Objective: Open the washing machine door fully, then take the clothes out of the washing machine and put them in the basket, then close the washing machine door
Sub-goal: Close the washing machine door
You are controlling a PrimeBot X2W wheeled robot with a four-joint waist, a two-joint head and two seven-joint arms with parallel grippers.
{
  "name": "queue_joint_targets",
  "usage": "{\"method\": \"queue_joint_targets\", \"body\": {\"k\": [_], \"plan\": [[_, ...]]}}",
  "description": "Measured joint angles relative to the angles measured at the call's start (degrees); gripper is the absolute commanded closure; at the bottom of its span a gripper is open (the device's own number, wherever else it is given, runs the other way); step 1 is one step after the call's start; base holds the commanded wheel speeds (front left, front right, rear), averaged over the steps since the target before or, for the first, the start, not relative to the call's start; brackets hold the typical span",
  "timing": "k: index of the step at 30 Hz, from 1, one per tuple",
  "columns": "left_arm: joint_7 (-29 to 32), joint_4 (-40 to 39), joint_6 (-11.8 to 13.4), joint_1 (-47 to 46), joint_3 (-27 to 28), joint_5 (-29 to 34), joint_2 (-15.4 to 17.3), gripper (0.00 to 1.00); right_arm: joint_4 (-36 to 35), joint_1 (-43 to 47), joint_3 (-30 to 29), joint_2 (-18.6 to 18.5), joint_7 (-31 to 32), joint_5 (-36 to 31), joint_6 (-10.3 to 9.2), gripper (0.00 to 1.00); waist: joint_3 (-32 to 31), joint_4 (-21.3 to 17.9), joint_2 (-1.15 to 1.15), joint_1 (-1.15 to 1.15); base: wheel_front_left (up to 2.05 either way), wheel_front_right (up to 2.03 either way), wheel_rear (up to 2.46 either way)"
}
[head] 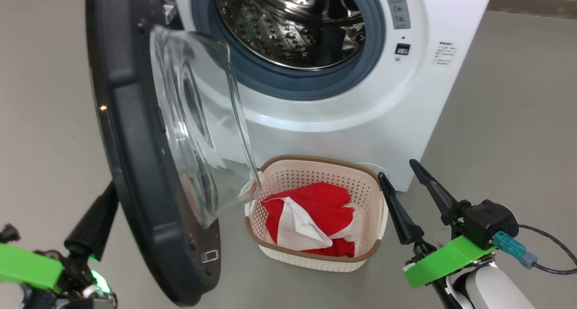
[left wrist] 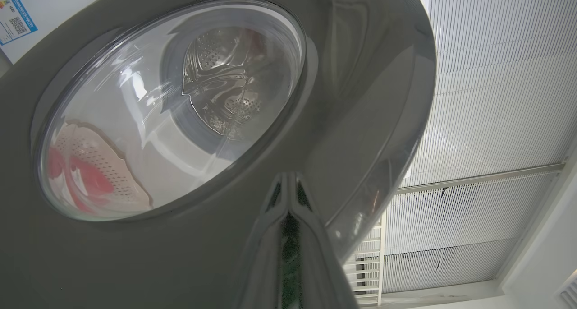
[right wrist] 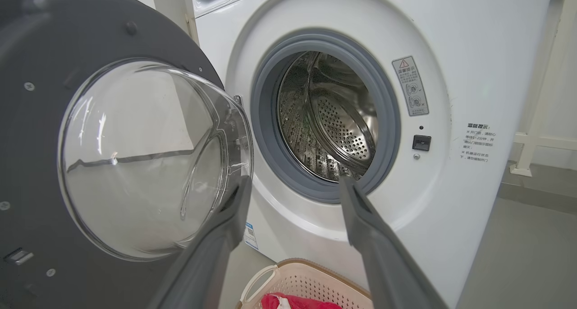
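Red cloth with white parts, the clothes (head: 315,219), lies bunched in the basket (head: 311,261) at the lower centre of the head view, on the floor just in front of the washing machine (head: 360,128). Its perforated steel drum (head: 288,25) shows at the top. The washing machine door (head: 130,155) stands swung out at the left, glass bowl towards the basket. Our left gripper (head: 92,225) sits at lower left behind the door's rim, fingers clenched together on nothing — whether it touches the door we cannot tell. Our right gripper (head: 396,170) hangs at lower right beside the basket — fingers spread, empty.
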Motion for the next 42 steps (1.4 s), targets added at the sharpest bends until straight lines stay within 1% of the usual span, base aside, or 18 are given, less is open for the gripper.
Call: {"method": "queue_joint_targets", "body": {"k": [5, 13, 14, 17, 19, 24, 25, 26, 27, 28, 30, 32, 34, 36, 38, 40, 42], "plan": [[-2.81, -1.34, -0.02, 2.28, -1.83, -3.38, 0.09, 1.0, 0.1, 0.31, -0.15, 0.32, 0.0, 0.01, 0.0, 0.0, -0.49, -1.45, 0.0, 0.0, 0.0, 0.0, 0.0], [-5.53, -2.04, -0.21, 4.56, -3.68, -5.49, 0.16, 1.0, 0.29, 1.19, -0.18, 0.66, 0.0, 0.02, 0.0, 0.0, -0.95, -3.74, 0.0, 0.0, 0.0, 0.0, 0.0], [-5.75, -2.13, -0.62, 4.82, -3.89, -5.67, 0.18, 1.0, 0.29, 1.19, -0.18, 0.71, 0.0, 0.02, 0.0, 0.0, -1.0, -4.03, 0.0, 0.0, 0.0, 0.0, 0.0], [-6.38, -2.29, -0.71, 5.35, -4.65, -6.55, 0.18, 1.0, 0.29, 1.2, -0.15, 0.74, 0.0, 0.02, 0.0, 0.0, -1.15, -4.7, 0.0, 0.0, 0.0, 0.0, 0.0], [-6.79, -2.31, -1.11, 5.37, -4.93, -7.01, 0.19, 1.0, 0.3, 1.25, -0.15, 0.74, 0.0, 0.02, 0.0, 0.0, -1.28, -5.04, 0.0, 0.0, 0.0, 0.0, 0.0], [-8.5, -2.29, -1.16, 5.42, -4.83, -8.29, 0.18, 1.0, 0.33, 1.98, -0.03, 0.75, 0.0, 0.02, 0.0, 0.0, -1.54, -5.63, 0.0, 0.0, 0.0, 0.0, 0.0], [-8.92, -2.27, -1.33, 5.45, -4.55, -8.28, 0.18, 0.75, 0.41, 2.1, 0.01, 0.75, 0.0, 0.02, 0.0, 0.0, -1.56, -5.75, 0.0, 0.0, 0.0, 0.0, 0.0], [-9.17, -2.24, -1.72, 5.5, -4.26, -8.26, 0.18, 0.55, 0.41, 2.11, 0.03, 0.76, 0.0, 0.02, 0.0, 0.0, -1.57, -5.85, 0.0, 0.0, 0.0, 0.0, 0.0], [-9.47, -2.22, -2.1, 5.55, -4.0, -8.14, 0.22, 0.15, 0.41, 2.11, 0.04, 0.77, 0.0, 0.02, 0.0, 0.0, -1.58, -5.93, 0.0, 0.0, 0.0, 0.0, 0.0], [-9.78, -2.18, -2.65, 5.63, -3.78, -7.72, 0.4, 0.0, 0.42, 2.11, 0.04, 0.77, 0.0, 0.02, 0.0, 0.0, -1.56, -5.96, 0.0, 0.0, 0.0, 0.0, 0.0], [-12.21, -1.88, -3.77, 6.06, -2.81, -5.47, 0.79, 0.0, 0.44, 2.11, 0.14, 0.77, 0.0, 0.02, 0.0, 0.0, -1.53, -6.0, 0.0, 0.0, 0.0, 0.0, 0.0], [-15.89, -1.12, -4.7, 6.22, -1.68, -1.11, 1.58, 0.0, 0.47, 2.11, 0.26, 0.78, 0.0, 0.02, 0.0, 0.0, -1.42, -6.07, 0.0, 0.0, 0.0, 0.0, 0.0], [-18.74, -0.44, -7.49, 6.95, -2.96, 6.73, 4.65, 0.0, 0.53, 2.12, 0.26, 0.78, 0.0, 0.04, 0.0, 0.0, -1.31, -6.08, 0.0, 0.0, 0.0, 0.0, 0.0], [-23.36, 1.07, -9.69, 7.87, -4.12, 15.38, 6.9, 0.0, 0.67, 2.15, 0.34, 0.78, 0.0, 0.31, 0.0, 0.0, -1.27, -5.95, 0.0, 0.0, 0.0, 0.0, 0.0], [-28.41, 3.13, -11.24, 8.34, -5.0, 22.3, 7.72, 0.0, 0.78, 2.22, 0.57, 0.79, 0.0, 0.57, 0.0, 0.0, -1.3, -5.85, 0.0, 0.0, 0.0, 0.0, 0.0], [-33.61, 5.36, -11.94, 8.85, -6.94, 31.77, 9.61, 0.0, 0.82, 2.27, 0.67, 0.79, 0.0, 0.57, 0.0, 0.0, -1.27, -5.8, 0.0, 0.0, 0.0, 0.0, 0.0], [-38.24, 7.77, -12.11, 8.9, -8.83, 39.42, 11.14, 0.0, 0.78, 2.26, 1.02, 0.78, 0.0, 0.59, 0.0, 0.0, -1.17, -5.77, 0.0, 0.0, 0.0, 0.0, 0.0]]}}
